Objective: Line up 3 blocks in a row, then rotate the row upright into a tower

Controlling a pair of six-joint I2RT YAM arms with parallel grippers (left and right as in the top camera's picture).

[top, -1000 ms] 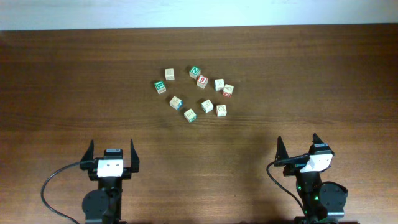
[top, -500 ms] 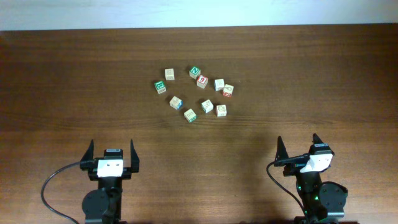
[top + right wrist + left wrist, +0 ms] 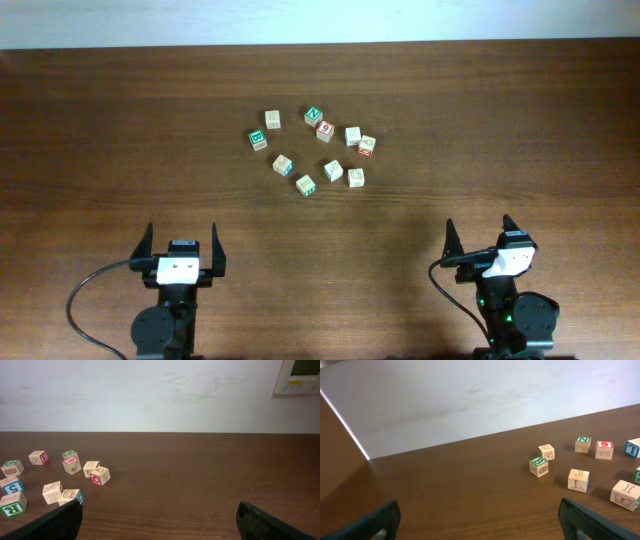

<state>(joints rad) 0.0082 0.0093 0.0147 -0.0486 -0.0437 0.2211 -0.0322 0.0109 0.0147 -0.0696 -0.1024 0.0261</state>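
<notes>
Nearest, at the front edge of the table, the left gripper and right gripper are held up in the air, both with jaws spread wide and holding nothing. Well beyond them, mid-table, ten small cubes are lying in a loose ring. The blocks to rotate are probably three pale ones on its right side: the green-print block, the orange-print block just beside it, and farther back the blue-print block. A pale wall is rising behind.

The crowding looks risky. Wide jaws coming down could knock a neighbour, such as the red cube near the blue-print block. Look-alike pale cubes also invite a wrong grab.

Being cubes, the blocks have no long axis. Each is lying flat, print upward, skewed to the table edge at its own angle.
</notes>
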